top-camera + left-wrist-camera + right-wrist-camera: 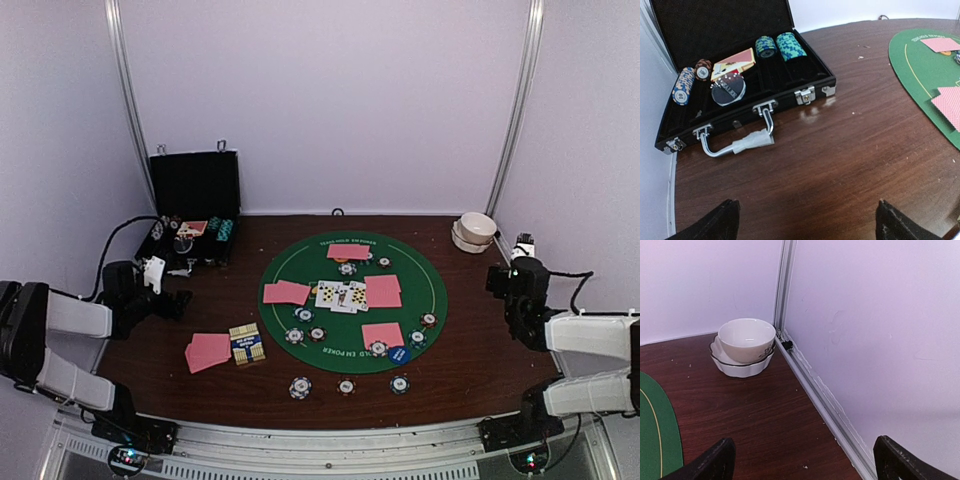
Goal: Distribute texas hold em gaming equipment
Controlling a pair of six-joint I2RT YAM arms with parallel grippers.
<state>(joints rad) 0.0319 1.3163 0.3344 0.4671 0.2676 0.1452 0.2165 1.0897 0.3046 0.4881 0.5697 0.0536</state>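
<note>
Chips (790, 46) in the case (790, 92), upper left, seem next: left gripper (807, 217), spread and empty, should drop squarely over one stack, right gripper (800, 457) idle, also spread.

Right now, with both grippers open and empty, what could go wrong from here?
1. The left gripper faces the black case, whose handle juts toward it; reaching for the chip stacks inside might snag the handle.
2. The right gripper points at the white bowl in the corner; a swing could knock it.
3. Three chips lie off the green mat near the table's near edge; a sweeping arm might push them off.
</note>
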